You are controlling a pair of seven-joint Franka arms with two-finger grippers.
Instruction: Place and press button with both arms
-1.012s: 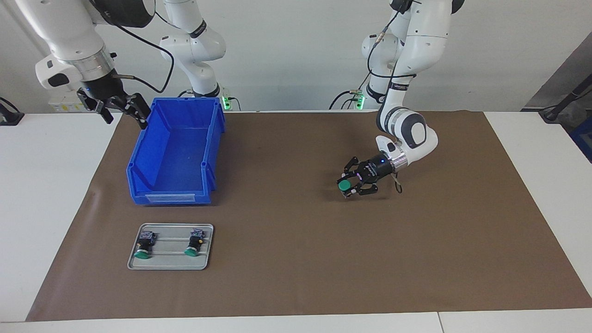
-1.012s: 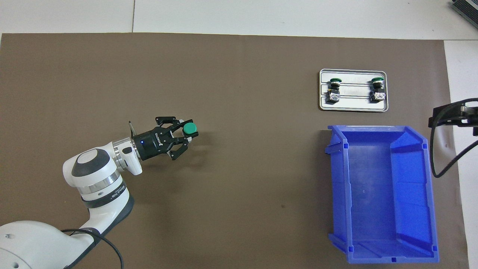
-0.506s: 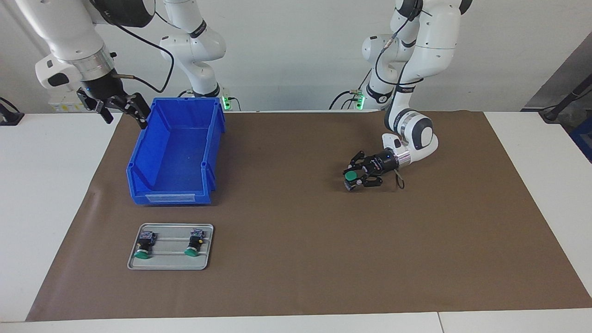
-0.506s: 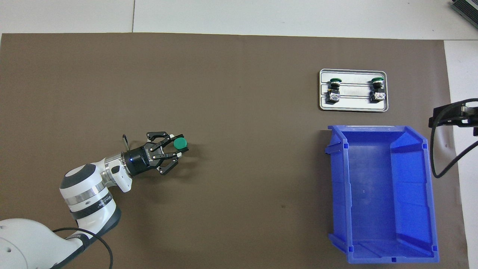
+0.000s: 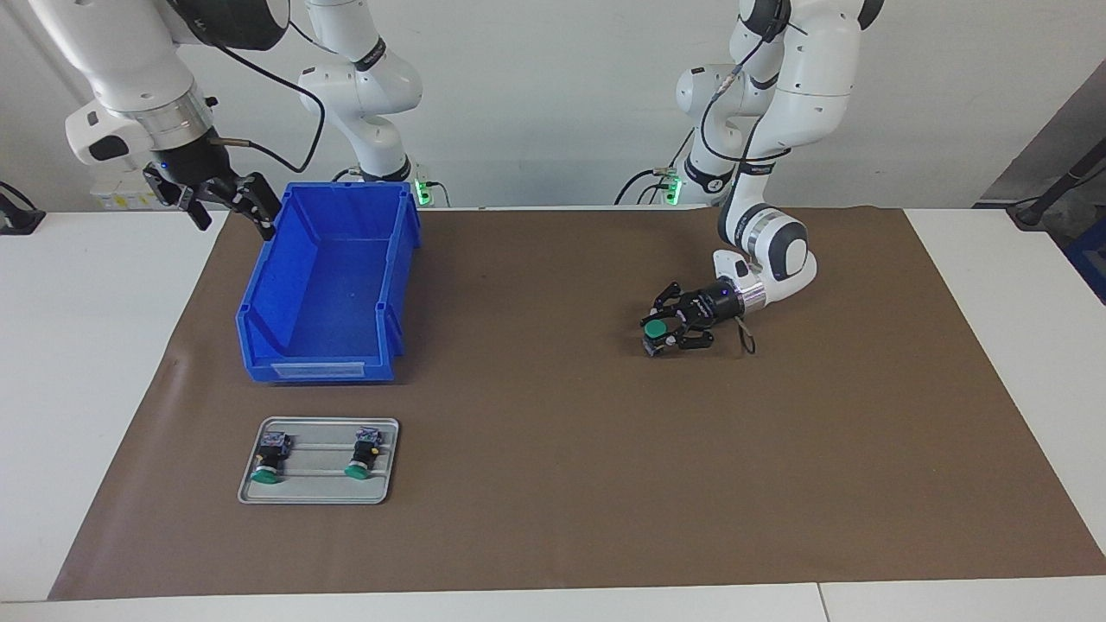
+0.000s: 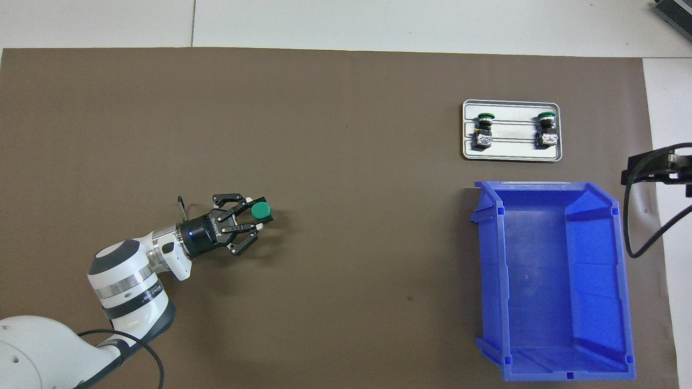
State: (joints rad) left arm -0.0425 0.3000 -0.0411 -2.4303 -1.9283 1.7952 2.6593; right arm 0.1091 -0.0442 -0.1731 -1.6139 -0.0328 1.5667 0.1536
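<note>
Brown mat lies bare around left tool.

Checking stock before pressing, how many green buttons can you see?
3. One button in the left gripper over the mat; two buttons on the tray. None seems hidden.

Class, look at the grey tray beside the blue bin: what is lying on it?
Two green-capped buttons lie apart on the tray, caps pointing away from the robots. The tray surface around them is bare.
</note>
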